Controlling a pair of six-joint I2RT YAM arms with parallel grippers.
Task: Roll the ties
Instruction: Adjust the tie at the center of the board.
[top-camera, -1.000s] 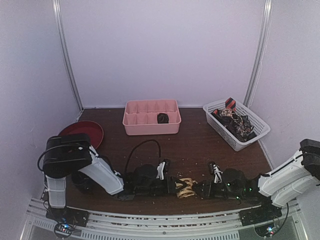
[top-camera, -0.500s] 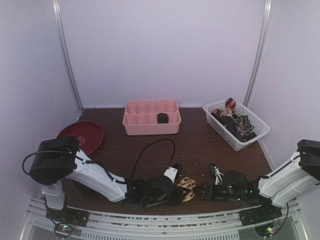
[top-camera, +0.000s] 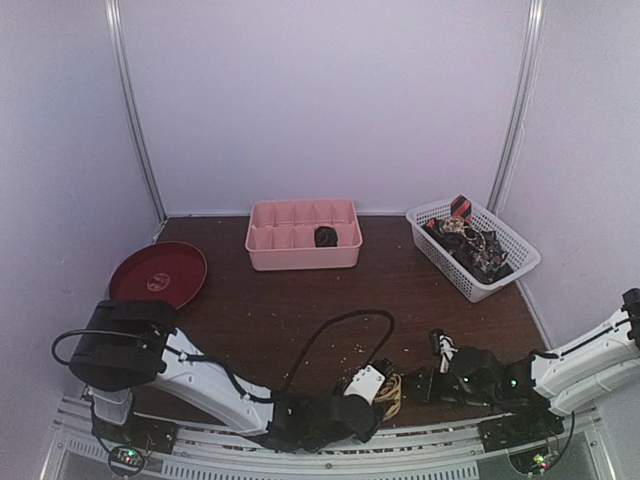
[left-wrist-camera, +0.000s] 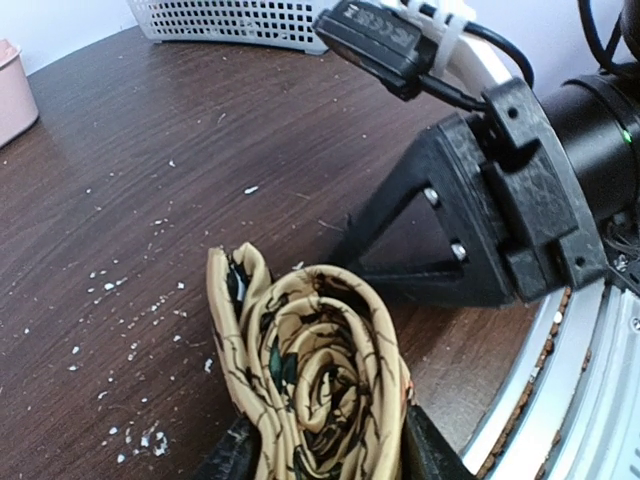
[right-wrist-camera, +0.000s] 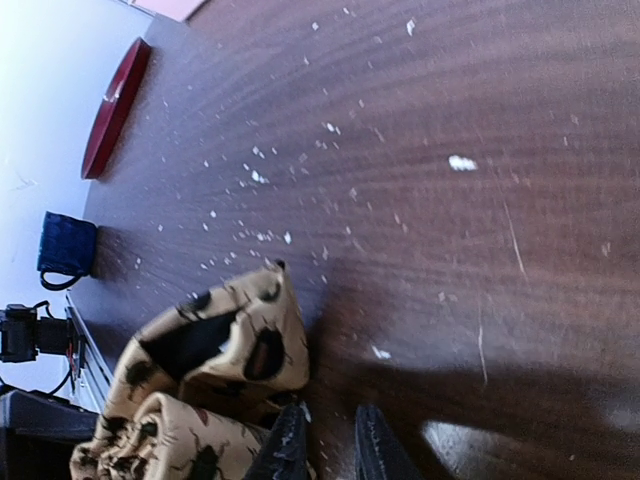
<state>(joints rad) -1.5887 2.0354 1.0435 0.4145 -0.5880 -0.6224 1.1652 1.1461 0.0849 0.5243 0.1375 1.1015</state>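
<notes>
Across the dark table (top-camera: 300, 310), seen from above, the white basket (top-camera: 503, 281) sits at 2 o'clock with a heap of loose ties (top-camera: 470, 245) in it. The pink tray (top-camera: 300, 259) is at 12, with one dark rolled tie (top-camera: 325, 237) in a compartment toward its right end, and the red plate (top-camera: 160, 272) is at 10.

Both my arms lie low at 6 o'clock, close to the near rail. My left gripper (left-wrist-camera: 330, 455) is clamped on the tan tie (left-wrist-camera: 320, 370), pinching the bottom of the coil between its fingers (left-wrist-camera: 235, 458). The roll stands on the wood just short of the table's edge. My right gripper (right-wrist-camera: 327, 435) stands narrow, bare wood showing through the slit, with its left finger right beside the tie's loose flap (right-wrist-camera: 225, 340). Pale crumbs (right-wrist-camera: 460, 162) dot the wood.

My worries: that flap gapes open at the roll's outer turn, and I judge the coil loose, so a nudge from my right fingers could push it apart instead of tucking it in. My left hold catches only the lower edge, so the upper turns might spring out. The two wrists are near enough to knock together, and a shove toward 6 o'clock could tip the roll off the edge.
</notes>
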